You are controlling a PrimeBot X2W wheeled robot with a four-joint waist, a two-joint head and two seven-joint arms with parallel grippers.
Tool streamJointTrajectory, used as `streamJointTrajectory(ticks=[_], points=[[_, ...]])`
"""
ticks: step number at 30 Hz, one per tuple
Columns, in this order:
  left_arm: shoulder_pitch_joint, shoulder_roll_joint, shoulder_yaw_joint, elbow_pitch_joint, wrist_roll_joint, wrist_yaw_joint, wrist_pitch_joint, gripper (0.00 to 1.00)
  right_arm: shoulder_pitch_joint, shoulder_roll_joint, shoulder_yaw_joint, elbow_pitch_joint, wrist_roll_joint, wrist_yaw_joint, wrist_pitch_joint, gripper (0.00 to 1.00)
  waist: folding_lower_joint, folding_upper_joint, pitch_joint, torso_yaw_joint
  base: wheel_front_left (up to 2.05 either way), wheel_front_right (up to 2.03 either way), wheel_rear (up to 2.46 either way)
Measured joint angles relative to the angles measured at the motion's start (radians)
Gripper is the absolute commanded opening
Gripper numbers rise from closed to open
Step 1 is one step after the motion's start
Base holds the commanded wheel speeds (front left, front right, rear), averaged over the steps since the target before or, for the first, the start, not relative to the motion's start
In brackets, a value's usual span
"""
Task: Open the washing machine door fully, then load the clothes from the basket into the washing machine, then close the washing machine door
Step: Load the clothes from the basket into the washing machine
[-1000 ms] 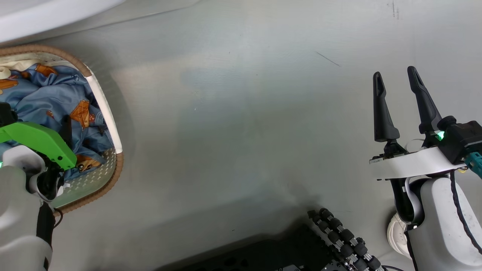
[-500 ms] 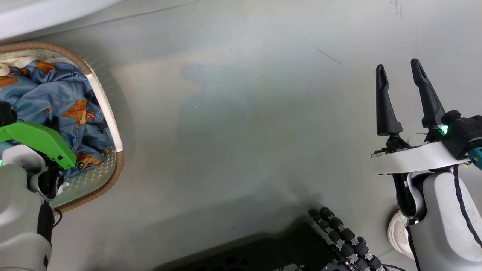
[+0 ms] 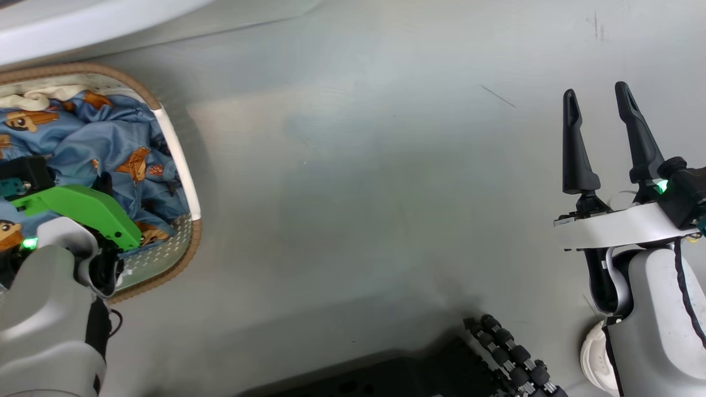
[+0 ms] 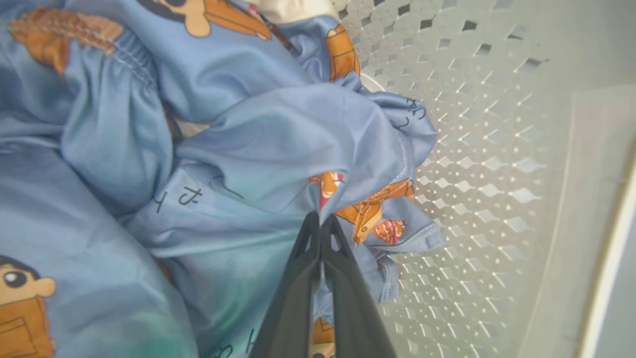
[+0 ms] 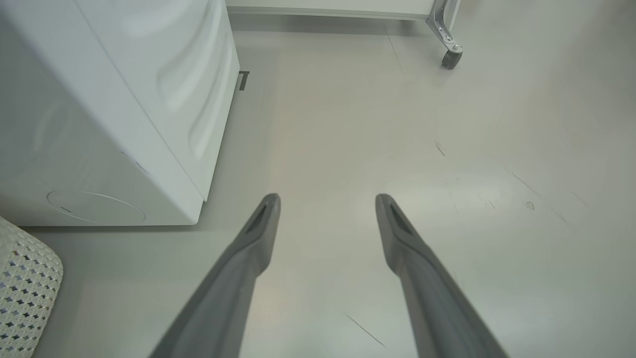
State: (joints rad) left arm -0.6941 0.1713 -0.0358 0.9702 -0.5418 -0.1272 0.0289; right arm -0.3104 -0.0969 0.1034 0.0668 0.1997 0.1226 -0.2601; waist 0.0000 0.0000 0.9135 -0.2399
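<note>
Clothes [image 4: 258, 149] in the basket [image 4: 477, 149] are pinched by the left tool [image 4: 318, 219], while the right tool [image 5: 328, 203] stands spread wide.

In the left wrist view the clothes [image 4: 238, 149] run off the top, left and bottom edges. The fold pinched by the left end effector [image 4: 319, 223] disappears between its pressed-together fingers [image 4: 298, 278], whose bases the bottom edge cuts. The basket [image 4: 497, 149] wall blurs toward the right. In the head view a green housing [image 3: 83, 212] and a pale forearm [image 3: 44, 309] cover part of the clothes and the basket's near side, and the left edge cuts the basket. The washing machine [image 3: 83, 27] is a white strip along the top edge there. In the right wrist view it is cut off at the left and top. A caster [image 5: 451, 57] carries a frame cut off by the top edge.
</note>
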Motion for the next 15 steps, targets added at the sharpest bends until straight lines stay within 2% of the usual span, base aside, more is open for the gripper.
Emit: streamJointTrajectory(ticks=[15], points=[[0.097,-0.104,-0.055,-0.001,-0.045,0.0,-0.149,0.0,0.01,-0.057,-0.054,0.027,-0.016,0.0,0.0,1.0,0.0,0.0,-0.124,0.09,0.0,0.0,0.0]])
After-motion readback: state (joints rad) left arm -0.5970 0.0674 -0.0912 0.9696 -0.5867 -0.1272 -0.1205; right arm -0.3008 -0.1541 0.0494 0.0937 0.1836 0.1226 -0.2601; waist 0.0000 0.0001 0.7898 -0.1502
